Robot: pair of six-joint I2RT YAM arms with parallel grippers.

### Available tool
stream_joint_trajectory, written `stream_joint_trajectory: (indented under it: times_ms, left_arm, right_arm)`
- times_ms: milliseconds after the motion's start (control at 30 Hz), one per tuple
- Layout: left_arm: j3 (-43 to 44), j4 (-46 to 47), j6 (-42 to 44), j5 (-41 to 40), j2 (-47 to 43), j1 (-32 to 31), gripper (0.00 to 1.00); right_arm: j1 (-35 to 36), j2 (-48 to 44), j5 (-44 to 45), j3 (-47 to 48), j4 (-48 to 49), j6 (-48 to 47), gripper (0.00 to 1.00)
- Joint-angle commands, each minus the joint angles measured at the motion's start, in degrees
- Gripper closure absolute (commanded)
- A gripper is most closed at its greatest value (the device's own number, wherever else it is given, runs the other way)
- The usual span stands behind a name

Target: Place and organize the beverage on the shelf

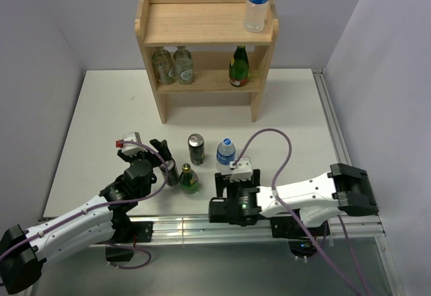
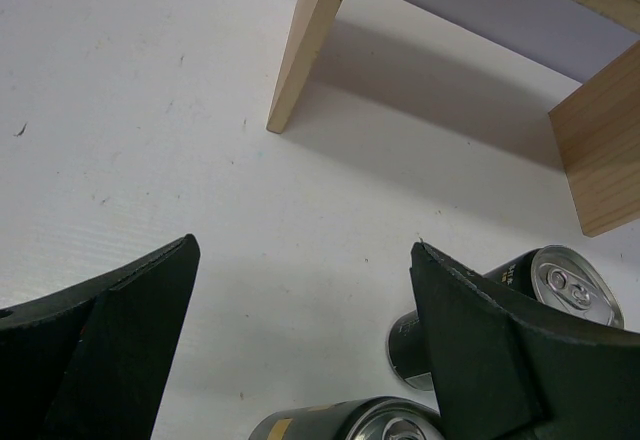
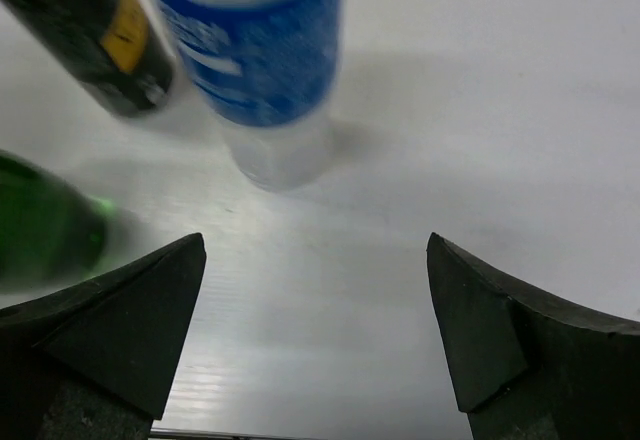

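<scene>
The light wood shelf (image 1: 202, 23) stands at the far middle of the table. One water bottle (image 1: 258, 0) stands on its top at the right, and a green bottle (image 1: 238, 66) stands on the lower tier. On the table stand a dark can (image 1: 196, 149), a second water bottle (image 1: 226, 153) and a green bottle (image 1: 189, 178). A second can (image 1: 171, 173) is partly hidden by my left gripper (image 1: 161, 158), which is open and empty. The left wrist view shows both cans (image 2: 560, 282) (image 2: 350, 422) by the right finger. My right gripper (image 1: 234, 180) is open and empty, just short of the water bottle (image 3: 265, 70).
Two pale glass bottles (image 1: 172, 66) stand at the left of the shelf's lower tier. The shelf's legs (image 2: 305, 50) show ahead in the left wrist view. The right wrist view shows the can (image 3: 90, 40) and green bottle (image 3: 40, 230) at the left. A metal rail (image 1: 202, 225) runs along the near edge.
</scene>
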Motion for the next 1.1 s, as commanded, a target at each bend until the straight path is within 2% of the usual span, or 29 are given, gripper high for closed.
stream_joint_trajectory:
  times_ms: [0, 100, 267, 367, 667, 900, 1067]
  left_arm:
    - [0.4, 0.8, -0.4, 0.3, -0.7, 0.2, 0.06]
    - [0.4, 0.7, -0.5, 0.4, -0.7, 0.2, 0.06]
    - [0.4, 0.8, -0.3, 0.3, -0.2, 0.2, 0.06]
    - [0.5, 0.8, -0.3, 0.3, 0.0, 0.2, 0.06]
    - [0.8, 0.9, -0.2, 0.3, 0.7, 0.2, 0.06]
    - [1.0, 1.1, -0.1, 0.6, 1.1, 0.2, 0.06]
    - [1.5, 1.1, -0.1, 0.7, 2.2, 0.2, 0.06]
  right_arm:
    - [0.0, -9.1, -0.3, -10.9, 28.6, -15.8, 0.02]
    - [-2.7, -14.6, -3.8, -20.7, 43.7, -25.3, 0.03]
    - [-9.3, -12.6, -7.6, -23.9, 57.8, -38.1, 0.04]
    - [-11.6, -9.6, -7.9, -24.0, 65.1, -41.5, 0.04]
    - [-16.3, -0.2, -8.5, -23.7, 76.5, -45.4, 0.04]
    - [-18.3, 9.9, -5.6, -24.0, 90.1, -49.1, 0.05]
    - [-22.4, 15.4, -6.0, -24.4, 100.5, -52.2, 0.07]
